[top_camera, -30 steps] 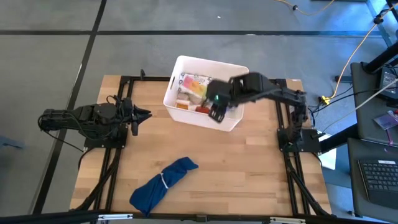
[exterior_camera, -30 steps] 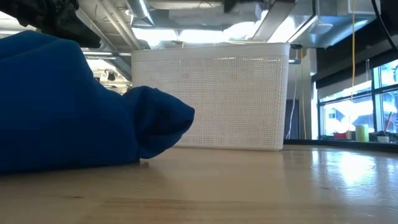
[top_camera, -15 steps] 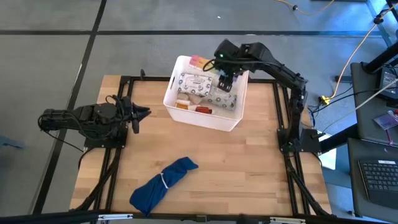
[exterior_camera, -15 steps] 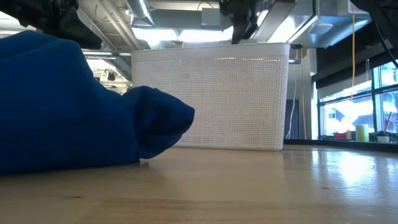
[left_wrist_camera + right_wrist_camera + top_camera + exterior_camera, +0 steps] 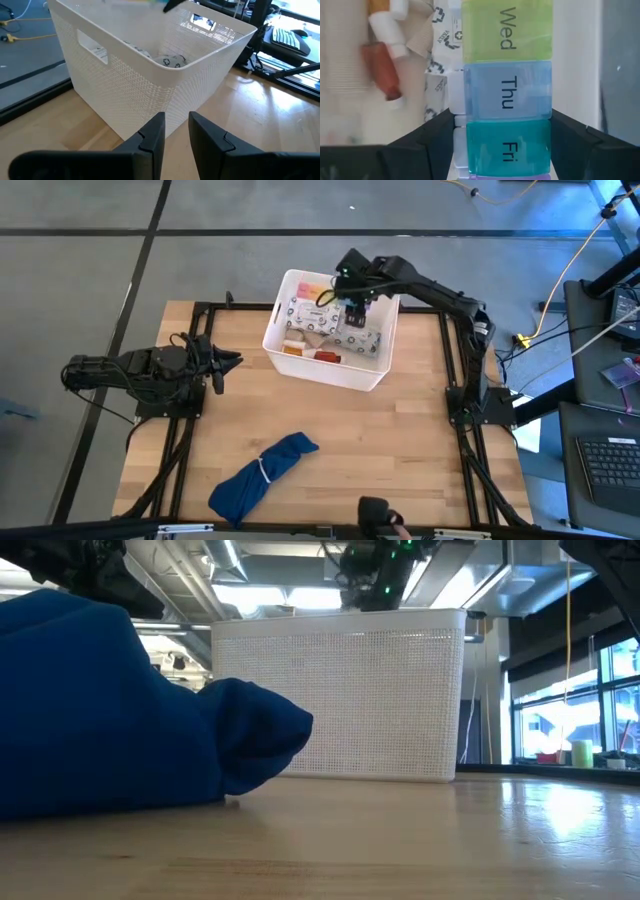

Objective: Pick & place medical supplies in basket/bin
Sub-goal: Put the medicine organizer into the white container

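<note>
The white basket (image 5: 272, 332) stands at the table's far middle, also seen in the low view (image 5: 340, 700) and left wrist view (image 5: 150, 75). Inside it lie grey-patterned white packets (image 5: 310, 310), an orange bottle (image 5: 292, 350) and a red tube (image 5: 380, 70). My right gripper (image 5: 352, 305) hangs over the basket's far side, shut on the rainbow pill organizer (image 5: 507, 95). At the table's left, my left gripper (image 5: 225, 363) waits, its fingers slightly apart with nothing between them. My right gripper pinches the pill organizer's two long sides at the Fri compartment (image 5: 470, 145), toward one end, between its two fingers (image 5: 432, 147). The fingers slant down from above and lie across the organizer. It is lifted clear above the basket's inside, its other compartments (image 5: 318, 283) reaching away from the fingers.
A blue cloth bundle (image 5: 265, 475) lies near the table's front, filling the low view's left (image 5: 100, 710). A small dark object (image 5: 375, 510) shows at the near edge. Black frame rails (image 5: 190, 430) run along both table sides. Bare wood lies between basket and bundle.
My right gripper has carried the pill organizer from above the basket's near right side toward its far edge, sinking lower and rolling its wrist, still shut on it. A dark object has appeared at the table's near edge.
</note>
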